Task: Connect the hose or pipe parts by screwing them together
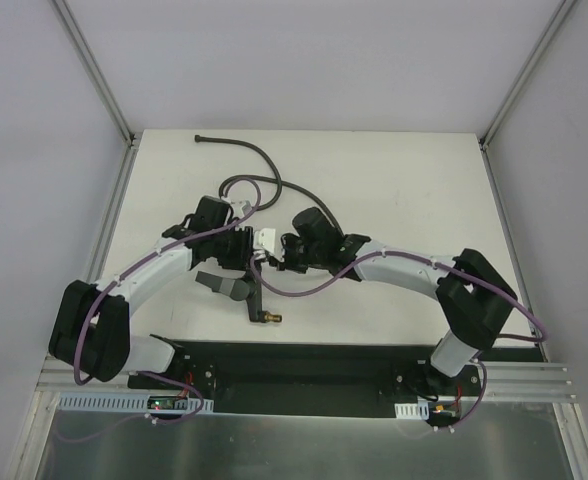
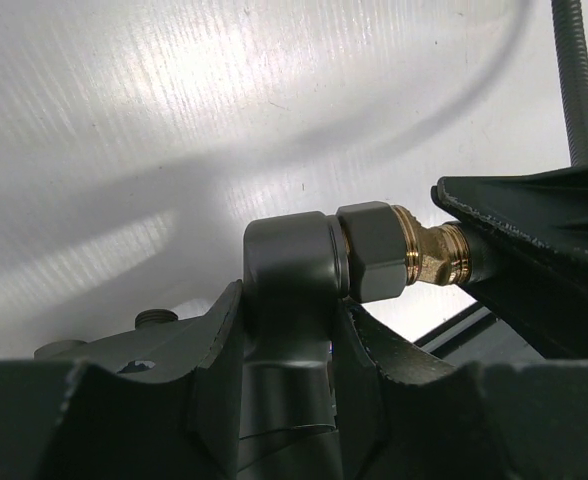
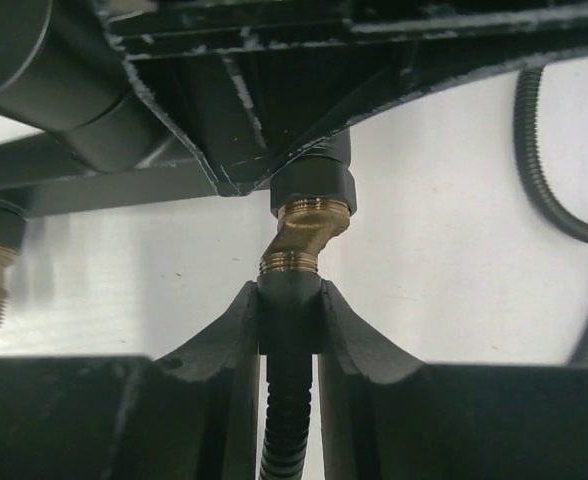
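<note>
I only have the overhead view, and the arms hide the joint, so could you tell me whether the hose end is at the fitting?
Observer: Yes; the hose's dark end meets the brass end of the fitting, bent at an angle.
Operator: Is the hose gripped?
Observer: The right gripper is closed on the hose end, just below the brass.
Operator: And the fitting?
Observer: The left gripper clamps its grey body.

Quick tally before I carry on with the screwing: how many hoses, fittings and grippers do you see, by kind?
Hoses: 1, the hose, dark grey
Fittings: 1, the forked fitting, dark grey with brass ends
Grippers: 2, the left gripper clamped on the forked fitting and the right gripper clamped on the hose
Total: 4
</note>
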Motion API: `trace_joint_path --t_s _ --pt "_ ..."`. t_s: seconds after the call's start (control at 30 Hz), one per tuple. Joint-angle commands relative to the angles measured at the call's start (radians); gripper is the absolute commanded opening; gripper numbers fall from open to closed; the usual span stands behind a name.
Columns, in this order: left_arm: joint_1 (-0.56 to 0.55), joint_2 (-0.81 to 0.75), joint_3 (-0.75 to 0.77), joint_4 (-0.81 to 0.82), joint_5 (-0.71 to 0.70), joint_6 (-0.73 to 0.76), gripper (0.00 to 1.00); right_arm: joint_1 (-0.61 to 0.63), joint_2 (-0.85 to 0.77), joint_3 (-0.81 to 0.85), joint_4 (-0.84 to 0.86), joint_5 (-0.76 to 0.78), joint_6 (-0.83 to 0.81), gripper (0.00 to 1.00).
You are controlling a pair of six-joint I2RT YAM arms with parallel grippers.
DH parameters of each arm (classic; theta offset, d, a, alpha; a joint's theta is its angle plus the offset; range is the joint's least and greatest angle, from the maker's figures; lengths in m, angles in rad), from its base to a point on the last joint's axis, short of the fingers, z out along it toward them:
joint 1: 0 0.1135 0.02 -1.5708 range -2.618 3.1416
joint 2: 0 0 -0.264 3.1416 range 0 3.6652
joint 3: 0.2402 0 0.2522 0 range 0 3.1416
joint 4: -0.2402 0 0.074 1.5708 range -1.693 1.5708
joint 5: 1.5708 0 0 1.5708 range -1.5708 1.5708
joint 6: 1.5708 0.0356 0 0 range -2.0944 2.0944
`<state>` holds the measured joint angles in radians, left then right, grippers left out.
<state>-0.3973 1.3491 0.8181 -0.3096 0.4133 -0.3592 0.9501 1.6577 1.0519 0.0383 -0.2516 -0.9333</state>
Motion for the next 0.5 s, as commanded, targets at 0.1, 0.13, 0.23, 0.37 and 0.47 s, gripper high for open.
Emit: trace_joint_path --t_s 0.1,0.13,0.23,0.37,0.47 --pt "-0.002 -0.117 -0.005 0.227 0.052 -0.077 0.00 -0.080 0.063 0.054 0.081 -0.461 0.415 0.01" --pt "-0.002 -0.122 -0.010 0.231 0.035 -0.076 0.00 -0.091 0.066 0.043 0.107 -0.495 0.454 0.01" --pt "-0.002 -0.136 -0.019 0.236 0.013 -0.069 0.00 -0.132 0.076 0.005 0.233 -0.593 0.603 0.01" --pt "0.003 -0.137 -0.010 0.219 -0.021 -0.060 0.00 -0.158 0.064 -0.038 0.258 -0.531 0.625 0.11" --pt "0.015 -0.101 0.041 0.136 -0.050 -0.049 0.00 -0.185 0.024 -0.081 0.250 -0.425 0.628 0.48"
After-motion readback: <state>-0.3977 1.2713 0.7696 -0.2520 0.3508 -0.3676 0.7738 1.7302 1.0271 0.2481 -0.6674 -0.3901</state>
